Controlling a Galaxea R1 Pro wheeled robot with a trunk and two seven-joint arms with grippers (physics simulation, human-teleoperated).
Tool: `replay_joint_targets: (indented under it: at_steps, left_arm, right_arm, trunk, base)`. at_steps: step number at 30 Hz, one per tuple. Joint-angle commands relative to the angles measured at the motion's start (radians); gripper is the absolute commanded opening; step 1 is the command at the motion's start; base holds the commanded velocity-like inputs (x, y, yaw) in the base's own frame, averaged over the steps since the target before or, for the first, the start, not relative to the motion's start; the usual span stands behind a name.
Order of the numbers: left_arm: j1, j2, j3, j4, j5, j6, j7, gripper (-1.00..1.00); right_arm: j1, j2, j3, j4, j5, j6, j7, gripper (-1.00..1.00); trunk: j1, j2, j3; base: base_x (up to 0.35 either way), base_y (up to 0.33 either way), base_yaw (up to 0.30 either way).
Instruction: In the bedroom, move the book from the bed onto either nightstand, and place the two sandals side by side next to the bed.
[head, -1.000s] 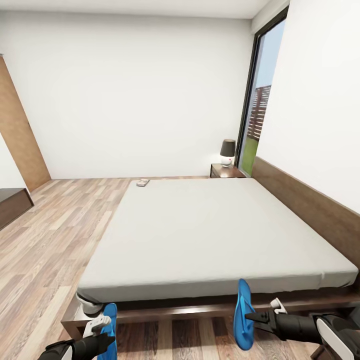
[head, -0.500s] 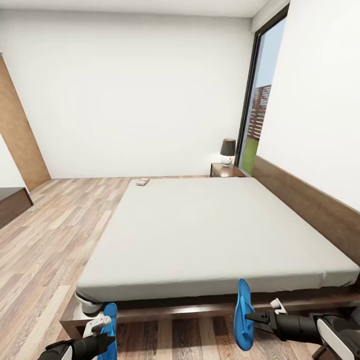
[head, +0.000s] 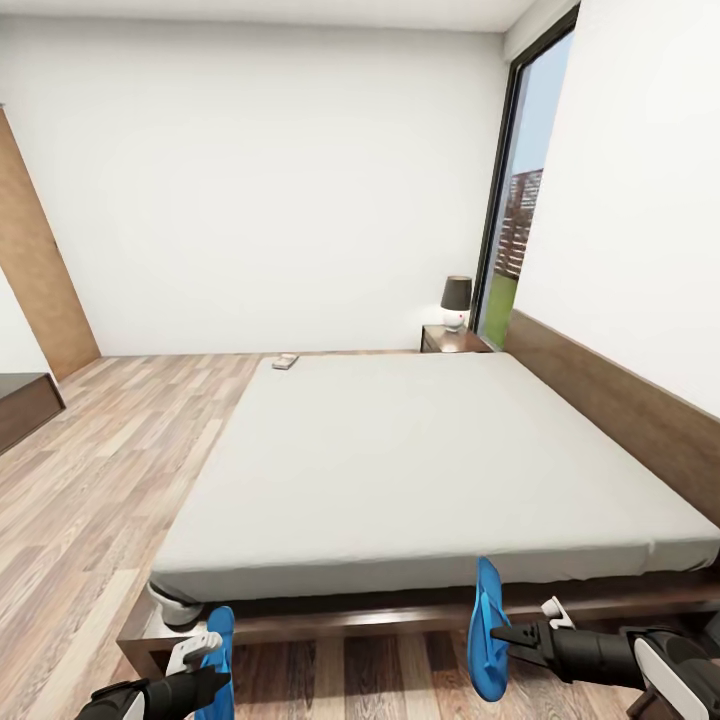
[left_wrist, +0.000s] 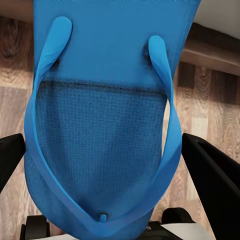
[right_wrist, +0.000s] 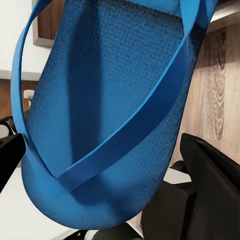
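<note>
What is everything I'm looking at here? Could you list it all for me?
bed: one, dark-brown frame with light-grey mattress, along the right wall
book: one, small, colour too small to tell, on the mattress's far left corner
nightstand: one, dark brown, beyond the bed by the window
lamp: one, dark shade on a pale base, on the nightstand
window: one, black-framed, in the far right corner
floor: wood planks, left of the bed
sandals: two, bright blue, one in the left claw, one in the right claw, both held near the bed's near edge
left claw: black, shut on its sandal
right claw: black, shut on its sandal
</note>
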Motion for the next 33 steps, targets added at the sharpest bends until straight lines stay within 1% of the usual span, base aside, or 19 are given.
replay_joint_targets:
  at_steps: [1,33]
  left_arm:
    - [-0.001,-0.001,0.009,-0.002,-0.006,0.008,-0.007,-1.0]
    - [0.001,-0.001,0.009,-0.002,-0.006,0.008,-0.007,-1.0]
  right_arm:
    - [-0.001,-0.001,0.004,0.0,-0.008,0.006,0.0,-1.0]
    - [-0.001,-0.001,0.004,0.004,-0.008,0.006,0.0,-1.0]
  trunk:
    - [0.004,-0.008,-0.004]
    - [0.127,-0.232,-0.105]
  base:
    - [0.0,0.0,0.0]
    - [0.0,0.0,0.0]
